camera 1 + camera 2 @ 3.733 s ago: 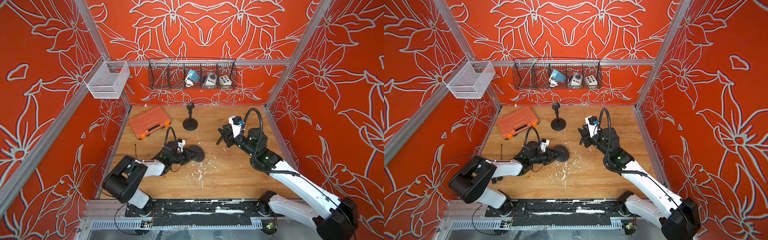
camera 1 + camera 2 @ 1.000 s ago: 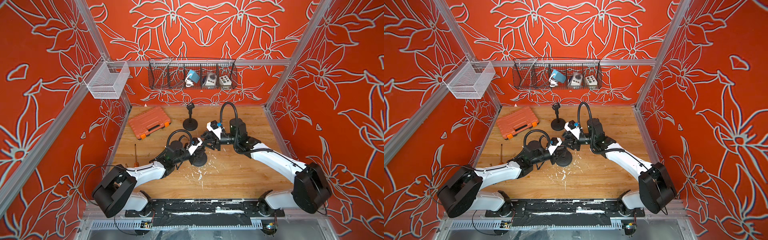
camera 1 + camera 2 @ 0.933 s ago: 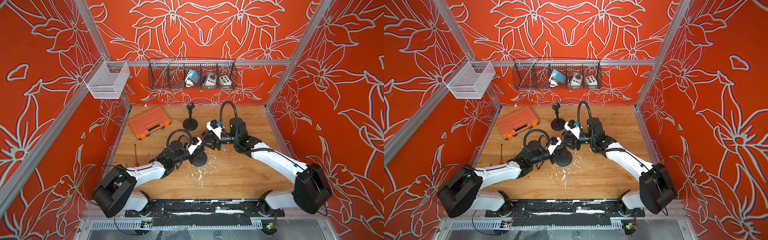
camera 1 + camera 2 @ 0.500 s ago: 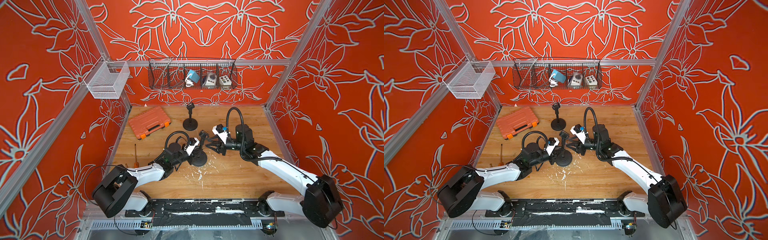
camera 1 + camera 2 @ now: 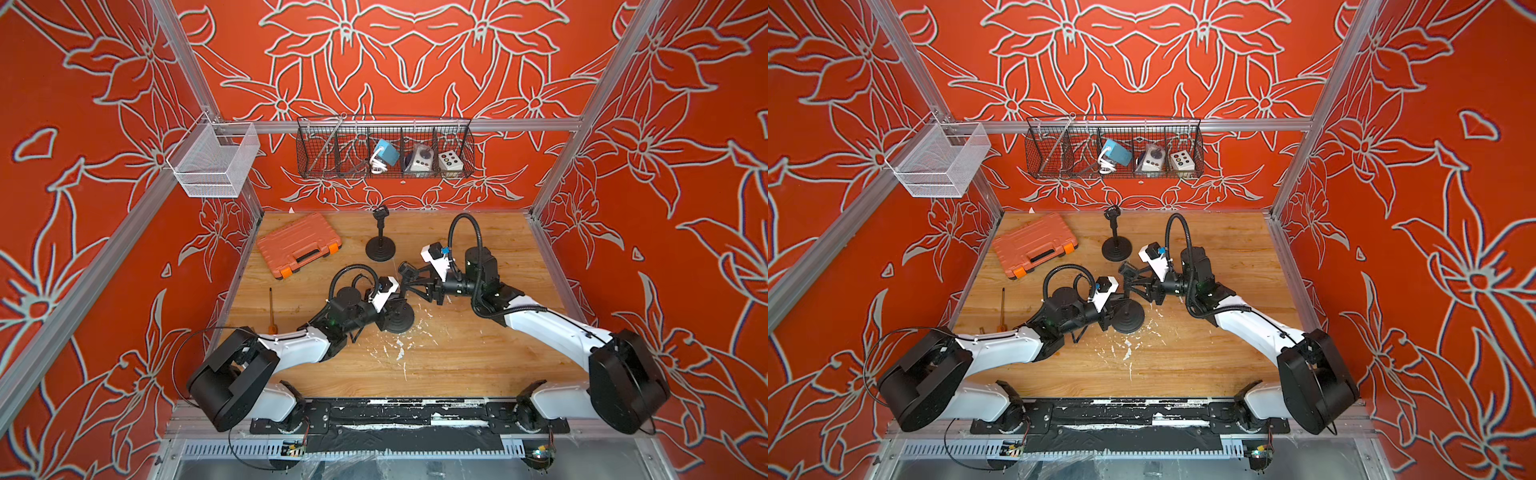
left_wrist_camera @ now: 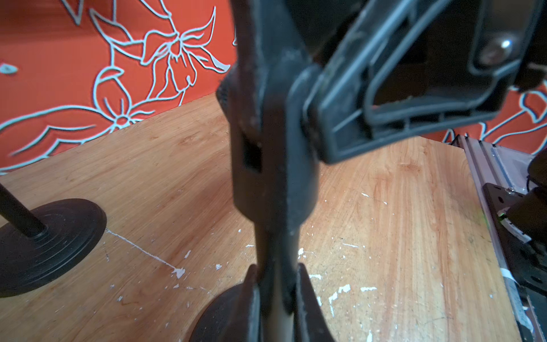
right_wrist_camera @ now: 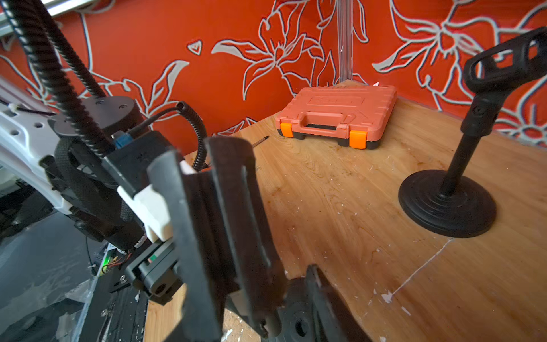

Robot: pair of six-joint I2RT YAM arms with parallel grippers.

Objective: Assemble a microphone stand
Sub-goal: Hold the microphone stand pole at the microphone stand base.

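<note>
Near the middle of the worktop [image 5: 457, 365] stood the unfinished microphone stand [image 5: 398, 309], its round base [image 5: 400, 321] flat on the wood among white flecks. The left tool [image 6: 276, 296] was clamped tight on the thin pole [image 6: 273, 251] well above that base, just under the clip. In the left wrist view its fingers [image 6: 305, 296] pressed the pole from either side. At the top of the pole sat the black clip [image 5: 408, 269], seen in both top views.

The right tool [image 5: 411, 286] reached in from the opposite side with its jaws spread wide, gripping nothing. One of its fingers [image 6: 399, 97] lay close against the side of the clip, though firm contact could not be made out.

Farther back, a finished stand [image 5: 380, 245] stood upright, well apart from both arms. An orange case [image 5: 297, 245] lay closed beside it, toward the left wall. A screwdriver [image 5: 271, 305] rested on the wood near that wall.
</note>
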